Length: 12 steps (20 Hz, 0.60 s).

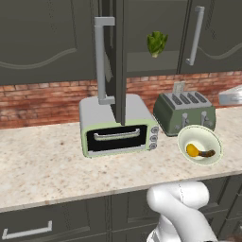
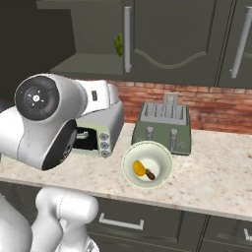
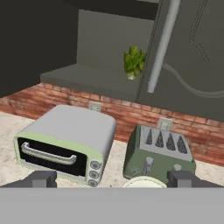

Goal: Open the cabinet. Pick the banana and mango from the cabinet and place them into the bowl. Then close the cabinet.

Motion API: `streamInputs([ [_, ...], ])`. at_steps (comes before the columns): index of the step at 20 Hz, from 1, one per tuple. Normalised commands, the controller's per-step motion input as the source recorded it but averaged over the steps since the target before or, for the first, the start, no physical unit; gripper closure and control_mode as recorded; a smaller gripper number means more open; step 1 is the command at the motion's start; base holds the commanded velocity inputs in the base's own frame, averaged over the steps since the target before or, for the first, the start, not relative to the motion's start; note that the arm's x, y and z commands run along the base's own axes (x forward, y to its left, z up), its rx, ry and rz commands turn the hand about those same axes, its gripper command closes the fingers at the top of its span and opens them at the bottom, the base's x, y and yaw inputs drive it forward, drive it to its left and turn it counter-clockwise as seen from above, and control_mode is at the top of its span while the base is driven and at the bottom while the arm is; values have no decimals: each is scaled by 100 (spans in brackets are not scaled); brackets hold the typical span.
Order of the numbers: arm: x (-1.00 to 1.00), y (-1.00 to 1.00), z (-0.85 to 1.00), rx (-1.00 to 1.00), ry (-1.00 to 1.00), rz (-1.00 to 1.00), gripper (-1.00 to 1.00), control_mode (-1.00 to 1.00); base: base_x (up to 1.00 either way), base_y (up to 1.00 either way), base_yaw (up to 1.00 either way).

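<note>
The cabinet [image 1: 151, 56] has its left door [image 1: 115, 61] swung open, edge-on toward me, and its right door [image 1: 212, 38] shut. On the counter the pale bowl [image 1: 210, 137] holds the yellow-orange mango [image 1: 192, 150] and the dark banana [image 1: 208, 153]. The right base view shows the bowl [image 2: 160, 160] with the mango [image 2: 139, 168] and banana [image 2: 149, 173] touching each other. My gripper [image 3: 112, 179] is open with nothing between its fingertips [image 3: 41, 178]. It hangs above the counter facing the open cabinet [image 3: 105, 48], with the bowl's rim [image 3: 142, 182] just below it.
A green lettuce head [image 1: 157, 43] sits on the cabinet shelf. A toaster oven [image 1: 118, 125] stands under the open door, and a dark green toaster [image 1: 185, 112] stands behind the bowl. The open door's bar handle [image 1: 101, 61] juts over the counter. My arm [image 2: 54, 118] bulks at the left.
</note>
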Motion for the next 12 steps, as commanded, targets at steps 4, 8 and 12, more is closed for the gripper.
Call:
streamInputs([
  [4,-54,51,7,-6,0,0,-100,-100,0,0,0],
  [8,-47,53,6,-6,0,-1,-100,-100,0,0,0],
  [12,-37,55,12,-5,0,-4,-100,-100,0,0,0],
])
